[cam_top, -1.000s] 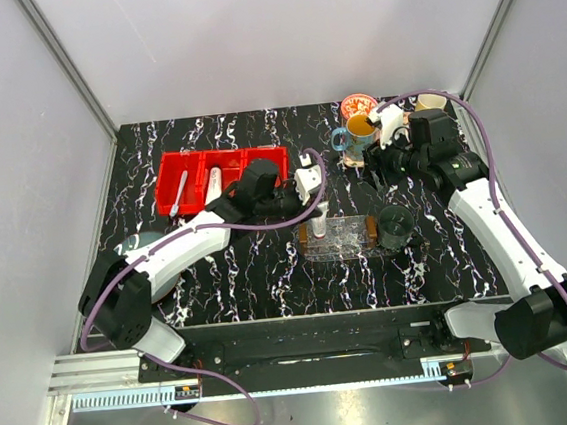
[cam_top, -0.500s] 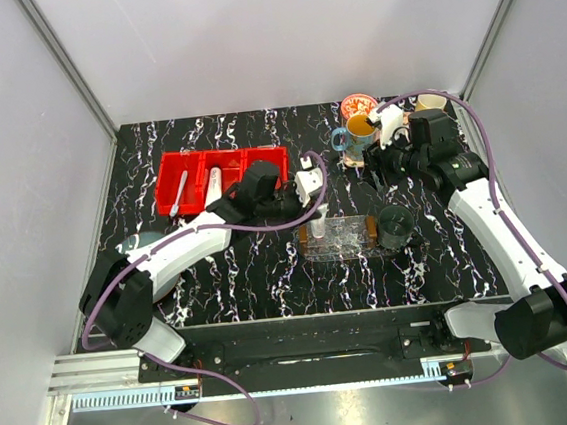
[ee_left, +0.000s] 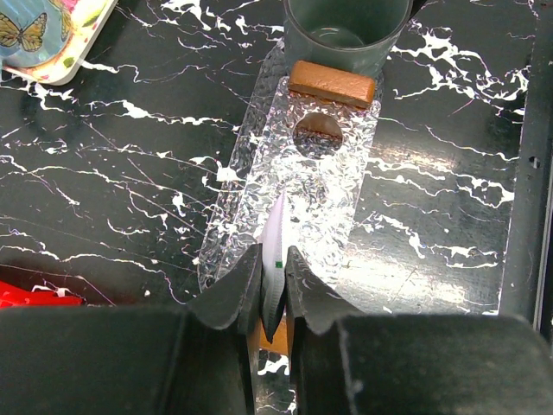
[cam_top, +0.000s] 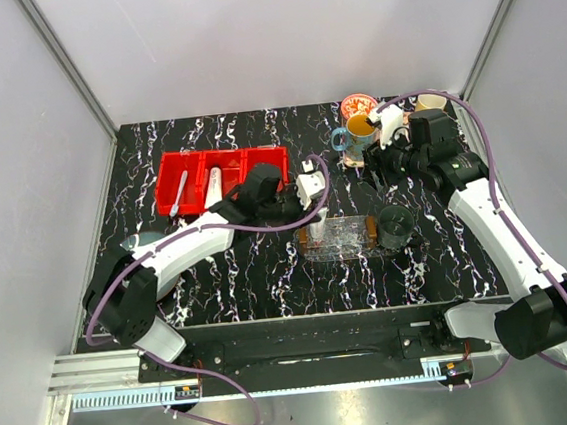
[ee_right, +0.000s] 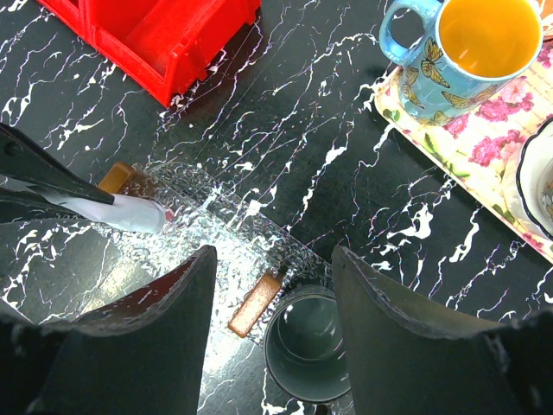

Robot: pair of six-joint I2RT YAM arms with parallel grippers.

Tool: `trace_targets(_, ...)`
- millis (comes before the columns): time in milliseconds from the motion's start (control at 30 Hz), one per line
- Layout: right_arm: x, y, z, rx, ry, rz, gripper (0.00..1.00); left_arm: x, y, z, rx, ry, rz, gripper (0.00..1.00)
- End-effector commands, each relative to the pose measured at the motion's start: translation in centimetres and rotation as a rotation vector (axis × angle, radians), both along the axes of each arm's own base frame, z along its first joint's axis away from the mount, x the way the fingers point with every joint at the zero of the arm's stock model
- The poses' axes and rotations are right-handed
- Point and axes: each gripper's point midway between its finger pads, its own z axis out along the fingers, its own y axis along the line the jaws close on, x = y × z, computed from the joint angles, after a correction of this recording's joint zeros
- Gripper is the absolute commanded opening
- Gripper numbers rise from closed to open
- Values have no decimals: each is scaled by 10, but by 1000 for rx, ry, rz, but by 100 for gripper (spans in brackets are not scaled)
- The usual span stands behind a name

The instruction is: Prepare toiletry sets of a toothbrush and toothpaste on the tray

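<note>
My left gripper [ee_left: 274,259] is shut on a white toothpaste tube [ee_left: 278,229], held cap-forward over the near end of the clear tray [ee_left: 333,156] with orange-brown ends. In the top view the left gripper [cam_top: 318,207] is at the left end of the tray [cam_top: 346,237]. The tube also shows in the right wrist view [ee_right: 130,212]. A second tube [cam_top: 214,184] and the pale toothbrush [cam_top: 182,192] lie in the red bins [cam_top: 258,160]. My right gripper [ee_right: 272,259] is open and empty, above the tray's right end [ee_right: 259,303].
A dark green cup [cam_top: 396,226] stands against the tray's right end. A floral tray [ee_right: 484,130] with a blue butterfly mug [ee_right: 467,52] and other mugs is at the back right. A grey-green bowl [cam_top: 141,248] is partly hidden under the left arm.
The left gripper with the tube has moved slightly down. The right arm has not moved.
</note>
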Motion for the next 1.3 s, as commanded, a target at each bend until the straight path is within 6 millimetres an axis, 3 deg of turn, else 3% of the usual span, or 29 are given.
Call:
trace_targets(0,1,0,15,23,-53,-2,61,9,-11,17,-62,-85,-13,0)
trace_targets(833,1,1,12,24,-46,2,61,7,-9,5,-32,-88,-26,1)
trace_targets(1067,1,0,13,26,-48,-1,62,4,-6,5,-8,-92,-36,17)
trace_targets(1267,1,1,14,27,-48,4,62,1,-2,5,7,-91,-36,38)
